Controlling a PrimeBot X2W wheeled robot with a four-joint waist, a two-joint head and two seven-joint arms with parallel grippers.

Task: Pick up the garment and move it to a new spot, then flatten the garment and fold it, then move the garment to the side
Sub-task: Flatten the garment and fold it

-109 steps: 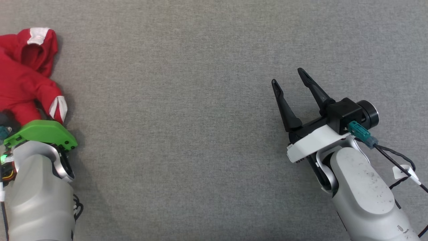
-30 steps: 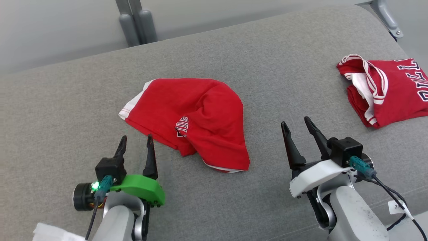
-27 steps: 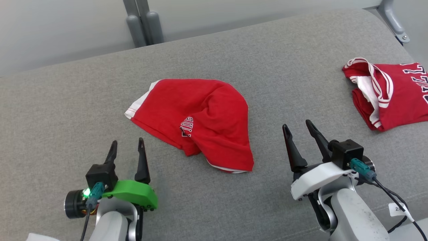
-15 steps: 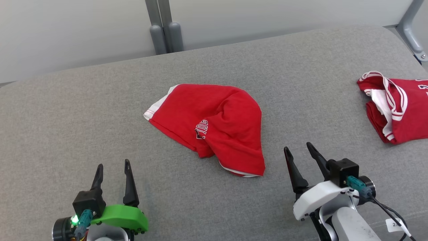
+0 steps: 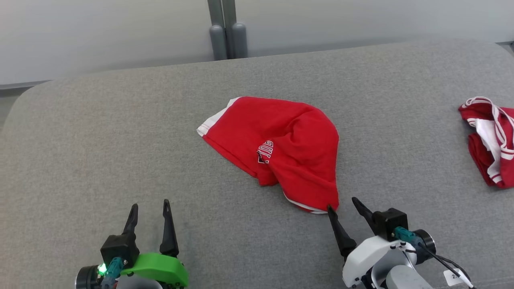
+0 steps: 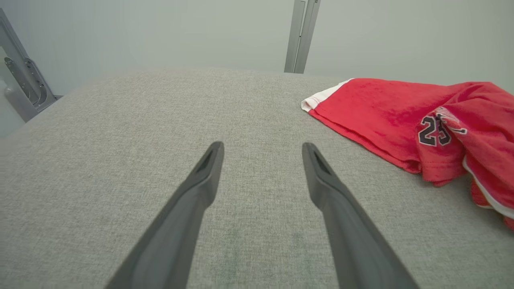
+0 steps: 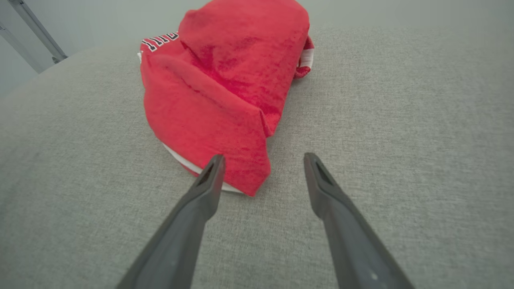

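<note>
Facing the near corner of the red garment [image 5: 289, 148], your right gripper [image 5: 342, 203] is spread open and grasping nothing.

You can see the red garment lying crumpled in the middle of the grey fabric-covered counter [image 5: 100, 140], with a white-trimmed hem at its far left and dark lettering on a fold near its centre. In the right wrist view its nearest corner lies between your right gripper's two fingers, closer to the left one. Whether they touch the cloth you cannot tell. Your left gripper [image 5: 150, 203] sits over bare counter, well apart from the red garment, fingers parted and empty. A striped red top [image 5: 492, 140] lies at the counter's right edge, well apart from everything else.
</note>
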